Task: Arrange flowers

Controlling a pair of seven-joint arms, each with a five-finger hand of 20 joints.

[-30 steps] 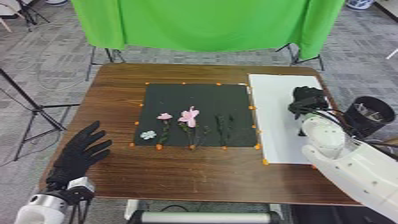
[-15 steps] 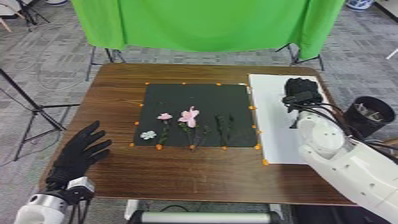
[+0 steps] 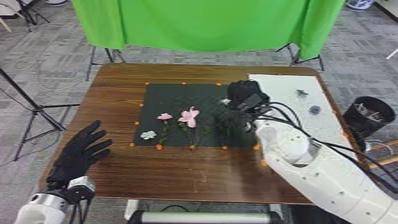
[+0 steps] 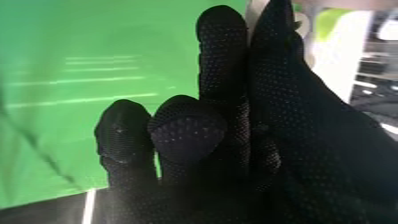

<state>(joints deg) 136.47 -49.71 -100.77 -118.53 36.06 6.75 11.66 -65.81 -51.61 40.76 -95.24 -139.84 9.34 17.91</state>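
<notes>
Right hand: (image 3: 247,95) held over the black board's right edge, beside the white sheet (image 3: 284,85); a small pale flower (image 3: 226,101) is pinched at the fingertips.
Right wrist view: finger and thumb are brought together, with a pale sliver seen between them.
Left hand: (image 3: 78,152) held at the table's (image 3: 160,175) left side, fingers extended and spread, nothing grasped.
Black board: (image 3: 164,95) small white flower (image 3: 147,135) laid near the lower left corner; smaller pink flower (image 3: 164,116) and larger pink flower (image 3: 188,116) laid side by side, stems pointed toward the robot.
White sheet: two small greyish blooms (image 3: 314,109) placed apart.
</notes>
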